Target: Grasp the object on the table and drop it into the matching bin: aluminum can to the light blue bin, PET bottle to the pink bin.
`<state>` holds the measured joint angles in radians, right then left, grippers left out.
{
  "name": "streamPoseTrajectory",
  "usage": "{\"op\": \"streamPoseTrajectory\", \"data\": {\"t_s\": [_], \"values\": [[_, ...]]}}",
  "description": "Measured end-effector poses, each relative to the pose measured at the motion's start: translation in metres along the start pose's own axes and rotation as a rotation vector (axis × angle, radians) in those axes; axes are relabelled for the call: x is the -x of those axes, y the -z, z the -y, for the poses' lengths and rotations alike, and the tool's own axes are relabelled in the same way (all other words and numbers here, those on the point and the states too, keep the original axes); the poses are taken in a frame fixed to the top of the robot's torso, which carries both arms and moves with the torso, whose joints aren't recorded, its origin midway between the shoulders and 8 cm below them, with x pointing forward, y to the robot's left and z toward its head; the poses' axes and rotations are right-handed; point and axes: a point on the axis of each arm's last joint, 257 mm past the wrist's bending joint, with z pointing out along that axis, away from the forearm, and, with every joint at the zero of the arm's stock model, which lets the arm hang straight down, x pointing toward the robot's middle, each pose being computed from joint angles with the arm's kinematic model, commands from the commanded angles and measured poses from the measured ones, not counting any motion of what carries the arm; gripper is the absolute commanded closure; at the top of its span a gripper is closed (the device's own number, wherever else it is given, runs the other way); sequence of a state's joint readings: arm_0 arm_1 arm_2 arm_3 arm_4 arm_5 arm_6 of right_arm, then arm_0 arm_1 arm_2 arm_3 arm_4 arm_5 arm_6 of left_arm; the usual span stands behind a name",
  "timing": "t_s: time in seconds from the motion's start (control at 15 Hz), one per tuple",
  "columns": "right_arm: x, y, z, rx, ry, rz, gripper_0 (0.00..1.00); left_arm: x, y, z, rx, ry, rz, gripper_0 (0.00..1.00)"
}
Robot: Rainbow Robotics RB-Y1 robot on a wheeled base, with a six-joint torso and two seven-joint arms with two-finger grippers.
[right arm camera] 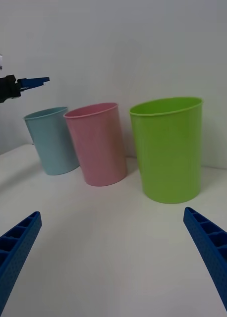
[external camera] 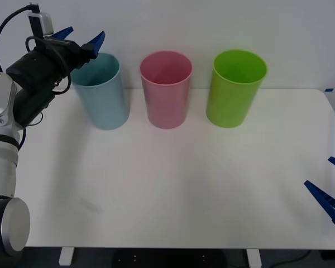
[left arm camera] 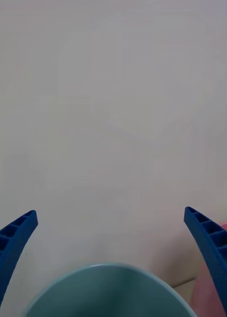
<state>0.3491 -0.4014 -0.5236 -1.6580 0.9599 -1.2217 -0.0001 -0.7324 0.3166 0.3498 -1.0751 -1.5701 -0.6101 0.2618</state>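
At the upper left of the front view my left gripper [external camera: 82, 40] hangs above the rim of the light blue bin [external camera: 103, 106], its blue fingers spread wide with nothing between them. In the left wrist view the bin's open mouth [left arm camera: 106, 292] sits just under the splayed fingers [left arm camera: 14, 242], with a sliver of the pink bin [left arm camera: 215, 292] at the lower right edge. I can find no can on the table [external camera: 173, 184], nor in what I can see of the bin's inside, so I can't say where it is; judging by an empty gripper poised over the right bin, I take it the drop is made and the can lies down in the bin, out of my sight. The pink bin and a lime green bin [external camera: 234, 92] stand in line to the right of the blue one, each apart from its neighbour. My right gripper [external camera: 330, 187] waits at the lower right edge of the front view, fingers wide apart and holding nothing. What's left, as I read it, is drawing the left arm back off the bin
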Motion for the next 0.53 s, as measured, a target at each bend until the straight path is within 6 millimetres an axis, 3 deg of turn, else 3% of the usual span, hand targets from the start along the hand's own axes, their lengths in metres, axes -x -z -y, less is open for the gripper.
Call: {"op": "streamPoseTrajectory", "data": {"t_s": [0.27, 0.53], "values": [[0.0, 0.0, 0.0, 0.0, 0.0, 0.0, 0.0, -0.002, 0.006, 0.002, -0.023, 0.033, 0.009, 0.0], [0.0, 0.0, 0.0, 0.0, 0.0, 0.0, 0.0, -0.001, 0.027, -0.004, -0.05, 0.062, 0.029, 0.0]]}}
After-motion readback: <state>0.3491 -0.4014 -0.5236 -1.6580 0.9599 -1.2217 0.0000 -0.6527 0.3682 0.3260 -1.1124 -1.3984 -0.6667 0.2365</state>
